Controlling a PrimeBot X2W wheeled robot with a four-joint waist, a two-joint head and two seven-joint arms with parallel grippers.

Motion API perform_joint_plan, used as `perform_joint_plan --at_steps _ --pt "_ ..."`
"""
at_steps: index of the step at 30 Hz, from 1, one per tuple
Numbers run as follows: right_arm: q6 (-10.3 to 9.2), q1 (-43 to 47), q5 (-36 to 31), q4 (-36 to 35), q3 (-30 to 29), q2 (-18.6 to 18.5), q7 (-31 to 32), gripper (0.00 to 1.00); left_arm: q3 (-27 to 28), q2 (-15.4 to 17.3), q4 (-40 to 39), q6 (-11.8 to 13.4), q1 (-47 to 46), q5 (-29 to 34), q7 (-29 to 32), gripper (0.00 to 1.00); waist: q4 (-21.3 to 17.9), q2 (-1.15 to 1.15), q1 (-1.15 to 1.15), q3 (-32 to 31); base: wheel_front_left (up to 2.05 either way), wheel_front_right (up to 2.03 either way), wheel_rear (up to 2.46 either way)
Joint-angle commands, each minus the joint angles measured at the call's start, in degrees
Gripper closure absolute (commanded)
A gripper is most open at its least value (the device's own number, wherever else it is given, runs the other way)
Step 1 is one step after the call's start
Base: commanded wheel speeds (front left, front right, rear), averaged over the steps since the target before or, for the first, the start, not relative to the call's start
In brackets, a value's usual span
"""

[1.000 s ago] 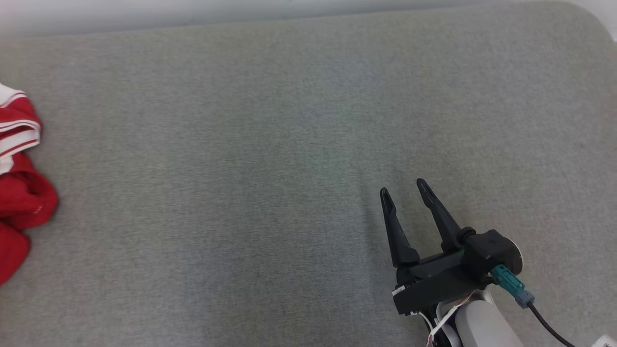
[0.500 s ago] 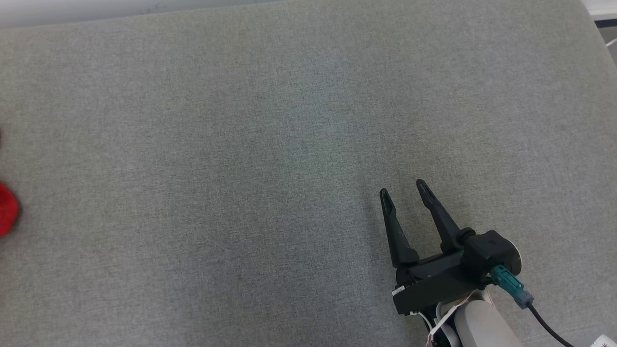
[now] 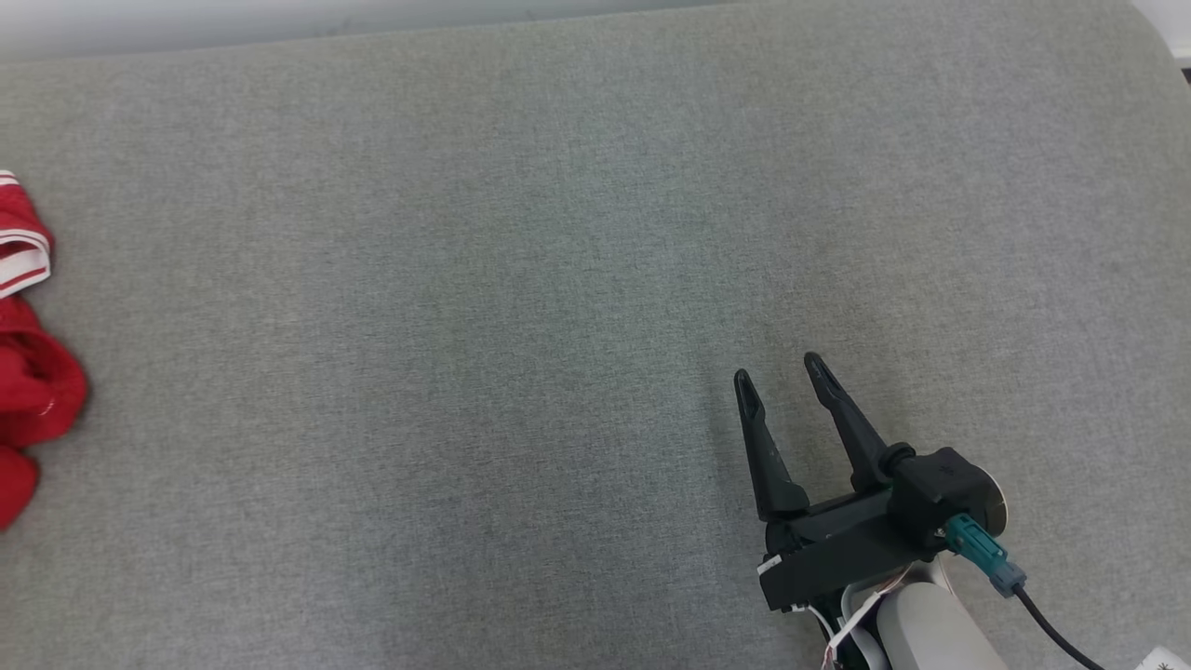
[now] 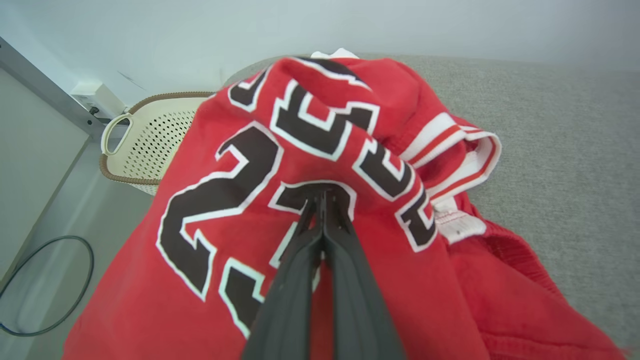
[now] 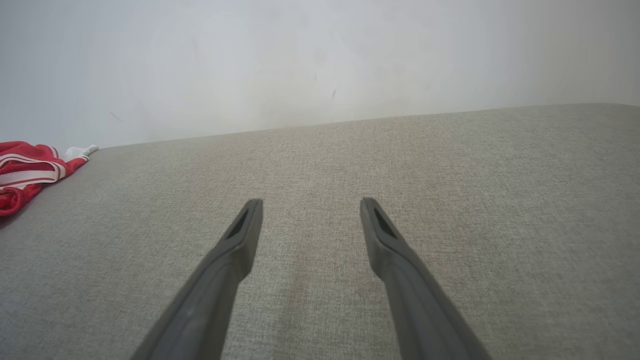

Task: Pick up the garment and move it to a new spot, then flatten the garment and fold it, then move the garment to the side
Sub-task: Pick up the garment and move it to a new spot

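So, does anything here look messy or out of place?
Only the red jersey: it sits bunched up at the left edge of the grey surface, one striped cuff twisted over, with the left tool pinched shut on its printed numbers. Nothing looks spilled or broken.

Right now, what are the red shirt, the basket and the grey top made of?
The shirt looks like soft knit cloth, matte; it bunches in folds and has striped trim. The basket is probably cream plastic, smooth, with rows of small holes and a brown woven-looking rim. The grey top seems a woven fabric cover, matte, with a fine grainy weave.
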Motion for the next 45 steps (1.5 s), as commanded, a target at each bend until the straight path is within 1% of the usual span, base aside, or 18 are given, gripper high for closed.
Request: perform_joint_plan --at_steps 1,14,18,20,27,32,36,37,42,45 --pt "0.0 -0.3 0.1 0.1 0.1 0.0 -0.3 0.0 -0.4 0.5 -0.3 0.0 -0.7 -0.5 -0.6 1.0 0.3 0.0 0.0 -0.3 0.0 0.0 0.0" --pt "0.0 0.9 0.8 1.9 -0.1 0.0 -0.4 0.0 -5.6 1.0 -6.4 0.0 -5.7 0.6 -6.9 1.0 2.7 0.0 0.0 -4.3 0.0 0.0 0.0" --pt "0.0 1.2 1.2 2.5 -0.1 0.0 -0.4 0.0 -7.4 1.3 -9.0 0.0 -7.0 0.8 -7.6 1.0 3.1 0.0 0.0 -5.5 0.0 0.0 0.0" --pt "0.0 1.6 1.6 2.7 0.1 0.0 -0.4 0.0 -8.4 0.8 -10.9 0.0 -7.2 0.6 -7.7 1.0 3.2 0.0 0.0 -6.2 0.0 0.0 0.0" --pt "0.0 1.9 2.8 3.0 0.2 0.0 -0.5 0.0 -11.3 0.8 -19.9 0.0 -10.5 2.4 -6.8 1.0 2.9 0.0 0.0 -7.7 0.0 0.0 0.0" --pt "0.0 2.2 3.7 2.6 0.3 0.0 -0.5 0.0 -12.5 0.3 -27.8 0.5 -12.2 3.1 -4.8 1.0 1.4 0.0 0.0 -8.5 0.0 0.0 0.0" --pt "0.0 2.5 4.5 2.1 0.0 0.0 -0.5 0.0 -13.3 -0.1 -34.2 1.3 -12.5 3.1 -2.6 1.0 -0.7 0.0 0.0 -9.0 0.0 0.0 0.0" --pt "0.0 2.5 4.5 2.1 0.0 0.0 -0.5 0.0 -13.3 -0.1 -34.2 1.3 -12.5 3.1 -2.6 1.0 -0.7 0.0 0.0 -9.0 0.0 0.0 0.0" --pt "0.0 2.8 5.4 1.5 0.0 0.0 -0.5 0.0 -14.2 -0.9 -41.6 2.3 -12.3 2.7 0.5 1.0 -4.4 0.0 0.0 -9.3 0.0 0.0 0.0" --pt "0.0 3.0 5.8 1.2 -0.3 0.0 -0.5 0.0 -15.1 -2.1 -45.5 2.9 -11.9 2.3 2.0 1.0 -6.7 0.0 0.0 -9.2 0.0 0.0 0.0"
